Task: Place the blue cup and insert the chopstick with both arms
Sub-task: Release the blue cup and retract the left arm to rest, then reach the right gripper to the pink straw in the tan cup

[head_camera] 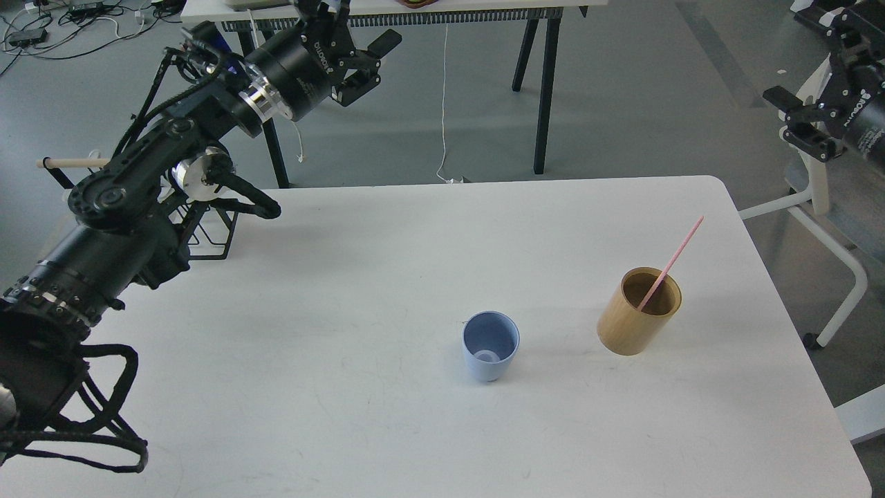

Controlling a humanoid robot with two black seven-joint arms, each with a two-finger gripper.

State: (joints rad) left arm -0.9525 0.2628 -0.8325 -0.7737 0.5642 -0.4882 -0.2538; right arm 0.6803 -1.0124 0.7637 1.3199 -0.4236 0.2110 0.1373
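- The left gripper (365, 63) is raised high above the far left part of the white table (290, 387), past its back edge. Its two fingers stand apart, so the claw is open, and it holds nothing and touches nothing.
- The right gripper (795, 117) comes in at the right border of the view, off the table and well apart from everything on it. Its dark fingers seem spread and nothing is between them (part of the arm is cut by the border).
- The blue cup (490, 353) stands upright on the table, a little right of the middle, with its mouth up. Inside I see only its pale bottom.
- The wooden holder (639, 310) stands near the cup, on its right side, but not touching it.
- The pink chopstick (679, 250) is in the wooden holder. It leans on the rim, and its upper end points up and to the right.
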